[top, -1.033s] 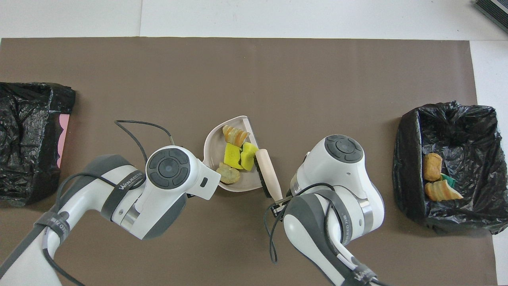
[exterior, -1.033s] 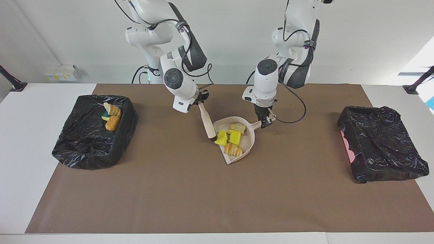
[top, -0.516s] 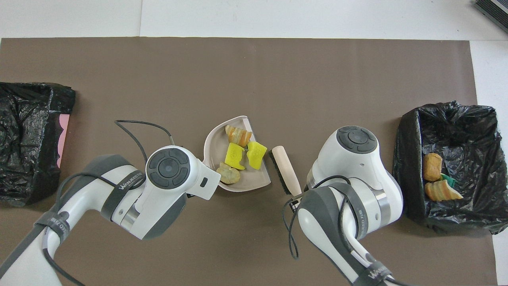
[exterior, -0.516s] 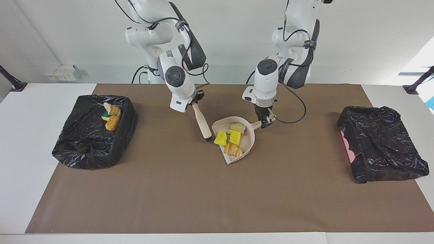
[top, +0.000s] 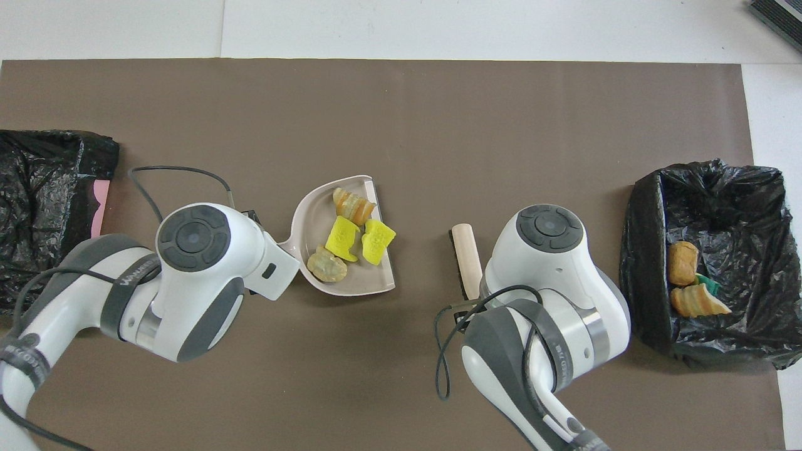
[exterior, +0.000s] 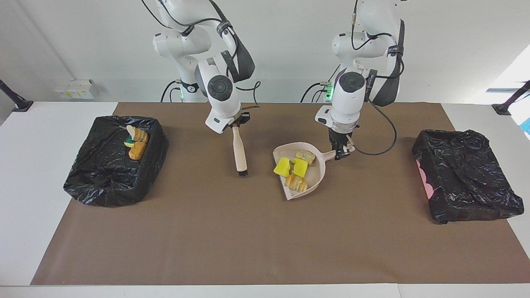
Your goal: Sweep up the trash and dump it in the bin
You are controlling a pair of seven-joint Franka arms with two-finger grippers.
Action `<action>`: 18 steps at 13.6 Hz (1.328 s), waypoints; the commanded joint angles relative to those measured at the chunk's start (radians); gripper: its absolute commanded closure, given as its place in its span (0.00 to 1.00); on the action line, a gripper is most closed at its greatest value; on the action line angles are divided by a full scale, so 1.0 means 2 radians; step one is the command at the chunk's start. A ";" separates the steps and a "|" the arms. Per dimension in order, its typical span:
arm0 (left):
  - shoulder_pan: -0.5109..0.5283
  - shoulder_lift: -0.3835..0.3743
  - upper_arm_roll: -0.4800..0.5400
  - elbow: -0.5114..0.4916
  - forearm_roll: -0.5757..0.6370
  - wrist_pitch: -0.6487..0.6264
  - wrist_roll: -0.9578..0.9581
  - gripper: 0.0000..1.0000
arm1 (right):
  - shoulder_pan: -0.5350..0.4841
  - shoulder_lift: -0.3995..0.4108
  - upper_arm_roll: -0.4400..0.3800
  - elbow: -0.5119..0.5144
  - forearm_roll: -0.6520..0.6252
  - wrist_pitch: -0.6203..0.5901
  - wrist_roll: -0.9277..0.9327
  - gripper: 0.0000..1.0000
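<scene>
Facing view, from its left edge: a black-lined bin (exterior: 112,161) holds three scraps; the right gripper (exterior: 237,124) clamps a brush (exterior: 239,151) hanging bristles-down; at centre, the dustpan (exterior: 316,176) carries four scraps (exterior: 295,169), its handle pinched by the left gripper (exterior: 340,152); another bin (exterior: 466,180) sits at the frame's right.

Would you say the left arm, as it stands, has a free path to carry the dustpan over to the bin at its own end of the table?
Probably yes: the left end effector grips the dustpan, and only bare mat lies toward that bin.
</scene>
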 commanded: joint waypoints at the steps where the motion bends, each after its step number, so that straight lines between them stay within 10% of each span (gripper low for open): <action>1: 0.001 -0.050 0.057 -0.004 -0.048 -0.030 0.111 1.00 | 0.018 -0.014 0.003 -0.008 -0.013 0.019 0.065 1.00; 10: 0.003 -0.057 0.315 0.104 -0.136 -0.166 0.434 1.00 | 0.158 -0.011 0.005 -0.010 -0.006 0.040 0.189 1.00; 18: 0.006 0.018 0.489 0.209 -0.061 -0.092 0.448 1.00 | 0.229 0.043 0.005 -0.008 -0.003 0.129 0.265 1.00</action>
